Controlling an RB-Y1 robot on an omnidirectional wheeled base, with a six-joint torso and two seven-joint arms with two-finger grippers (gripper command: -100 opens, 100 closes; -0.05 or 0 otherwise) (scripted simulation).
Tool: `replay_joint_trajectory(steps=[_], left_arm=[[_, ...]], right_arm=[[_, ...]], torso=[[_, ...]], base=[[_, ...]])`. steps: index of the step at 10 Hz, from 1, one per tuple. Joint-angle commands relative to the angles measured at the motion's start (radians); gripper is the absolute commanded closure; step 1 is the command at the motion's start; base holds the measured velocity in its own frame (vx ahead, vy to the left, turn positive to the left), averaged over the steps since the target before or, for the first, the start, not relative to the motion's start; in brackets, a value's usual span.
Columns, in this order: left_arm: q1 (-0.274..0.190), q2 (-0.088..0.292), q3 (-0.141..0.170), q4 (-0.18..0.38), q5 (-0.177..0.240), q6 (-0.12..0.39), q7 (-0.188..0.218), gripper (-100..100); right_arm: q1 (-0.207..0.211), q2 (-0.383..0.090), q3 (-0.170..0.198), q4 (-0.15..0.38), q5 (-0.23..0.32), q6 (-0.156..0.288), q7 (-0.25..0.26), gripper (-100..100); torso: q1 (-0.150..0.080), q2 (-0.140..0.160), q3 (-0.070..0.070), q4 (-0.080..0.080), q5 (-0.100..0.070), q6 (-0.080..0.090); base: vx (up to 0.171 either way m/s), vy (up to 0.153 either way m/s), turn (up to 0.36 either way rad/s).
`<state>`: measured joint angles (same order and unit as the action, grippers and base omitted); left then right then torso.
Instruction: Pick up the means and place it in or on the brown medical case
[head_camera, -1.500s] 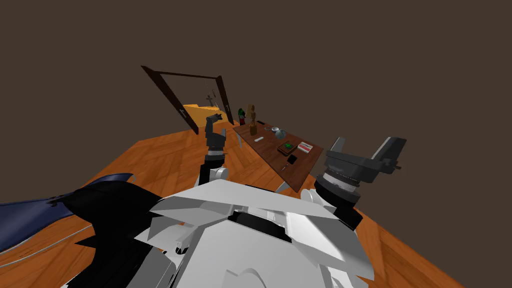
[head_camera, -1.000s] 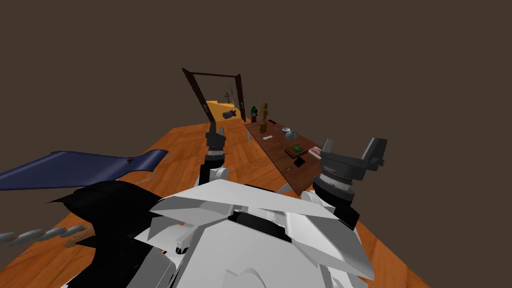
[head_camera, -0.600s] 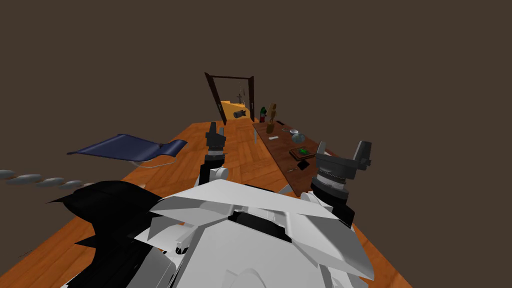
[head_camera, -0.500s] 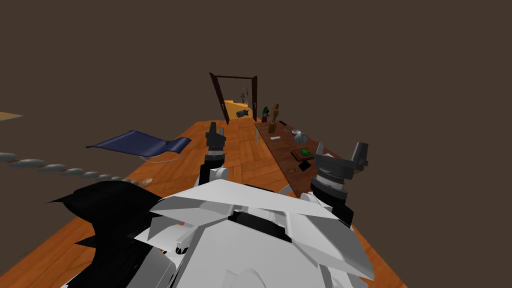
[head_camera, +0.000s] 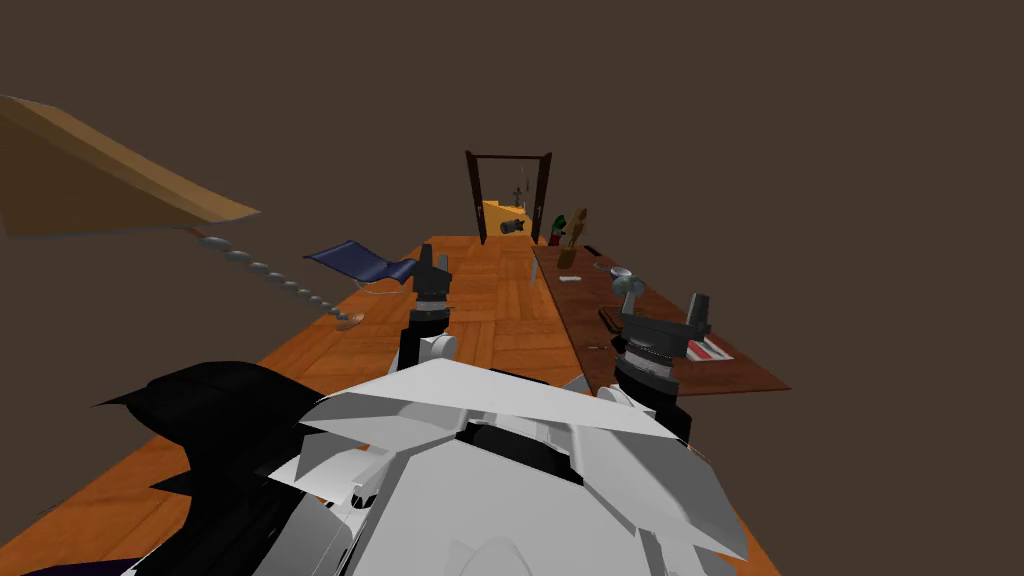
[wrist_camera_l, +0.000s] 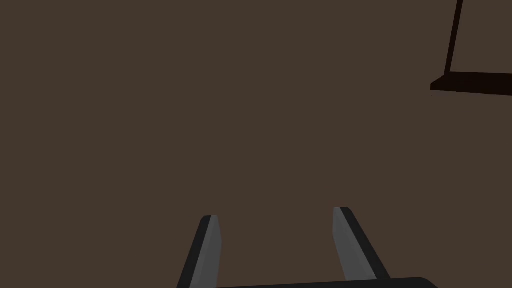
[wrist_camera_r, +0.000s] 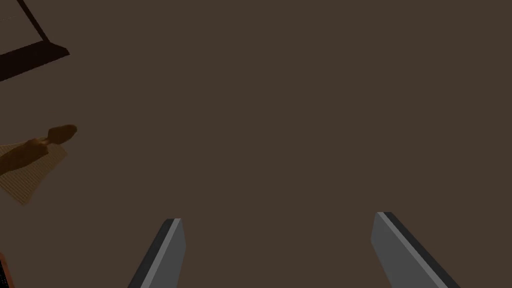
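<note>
Since a second and a half ago the whole head view has swung, so it is my base that turned and not the things. The door frame (head_camera: 508, 195), which was off to the left, now stands in the middle. The long brown table (head_camera: 600, 300), which slanted across the view, now runs straight ahead along my right side. The blue lounge chair (head_camera: 360, 262) has come fully into sight on the wooden floor (head_camera: 500, 300) to my left. For the task this means, I judge, that I am only lining up with the table and no reaching has begun.

The right gripper (head_camera: 663, 308) hangs over the near part of the table. In its wrist view the fingers stand wide apart with nothing between them. The left gripper (wrist_camera_l: 275, 213) is raised over the floor, also spread and empty.

The brown case (head_camera: 608, 316) lies flat on the table just behind the right gripper, which hides most of its top, so what it holds I cannot tell. Farther along sits a small bowl (head_camera: 621, 271), too small to see inside. The small white piece (head_camera: 569, 279), lying alone beyond the case, may be the means, but I cannot be sure.
</note>
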<state>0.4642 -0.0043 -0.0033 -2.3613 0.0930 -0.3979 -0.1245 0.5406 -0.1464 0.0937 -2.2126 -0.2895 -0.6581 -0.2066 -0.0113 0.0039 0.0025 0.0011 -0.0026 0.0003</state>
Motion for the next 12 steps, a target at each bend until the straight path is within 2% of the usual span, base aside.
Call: replay_joint_trajectory(steps=[1,3,4,6,7,9,10,11,12], left_arm=[[0.000,0.000,0.000,0.000,0.000,0.000,0.000,0],[0.000,0.000,0.000,0.000,0.000,0.000,0.000,0],[0.000,0.000,0.000,0.000,0.000,0.000,0.000,0],[0.000,0.000,0.000,0.000,0.000,0.000,0.000,0],[0.000,0.000,0.000,0.000,0.000,0.000,0.000,0],[0.000,0.000,0.000,0.000,0.000,0.000,0.000,0],[0.000,0.000,0.000,0.000,0.000,0.000,0.000,0],[0.000,0.000,0.000,0.000,0.000,0.000,0.000,0],[0.000,0.000,0.000,0.000,0.000,0.000,0.000,0]], right_arm=[[0.000,-0.003,0.003,0.015,-0.016,-0.005,-0.014,-100],[-0.003,-0.015,0.015,0.084,-0.084,-0.026,-0.066,-100],[-0.003,-0.015,0.015,0.084,-0.091,-0.026,-0.066,-100],[-0.007,-0.024,0.025,0.150,-0.161,-0.052,-0.123,-100],[-0.007,-0.024,0.025,0.165,-0.178,-0.052,-0.123,-100],[-0.012,-0.034,0.033,0.239,-0.249,-0.085,-0.184,-100],[-0.012,-0.034,0.033,0.254,-0.276,-0.085,-0.184,-100],[-0.015,-0.038,0.036,0.294,-0.307,-0.103,-0.216,-100],[-0.015,-0.038,0.036,0.302,-0.328,-0.103,-0.216,-100]], torso=[[0.000,0.000,0.000,0.000,0.000,0.000],[0.001,0.000,0.000,0.000,0.000,0.000],[-0.003,0.003,0.001,0.000,-0.001,0.001],[-0.004,0.001,0.001,0.000,-0.001,0.001],[-0.005,0.002,0.001,0.000,-0.001,0.000],[-0.004,0.001,0.001,0.000,-0.001,0.001],[-0.007,0.004,0.002,0.001,-0.002,0.001],[-0.007,0.001,0.001,0.000,-0.002,0.001],[-0.006,-0.001,-0.001,0.000,-0.001,0.001]], base=[[-0.093,-0.075,0.275],[-0.153,-0.119,0.441],[-0.152,-0.112,0.486],[-0.158,-0.134,0.473],[-0.147,-0.102,0.453],[-0.201,-0.133,0.423],[-0.159,-0.139,0.398],[-0.135,-0.105,0.431],[-0.094,-0.075,0.389]])
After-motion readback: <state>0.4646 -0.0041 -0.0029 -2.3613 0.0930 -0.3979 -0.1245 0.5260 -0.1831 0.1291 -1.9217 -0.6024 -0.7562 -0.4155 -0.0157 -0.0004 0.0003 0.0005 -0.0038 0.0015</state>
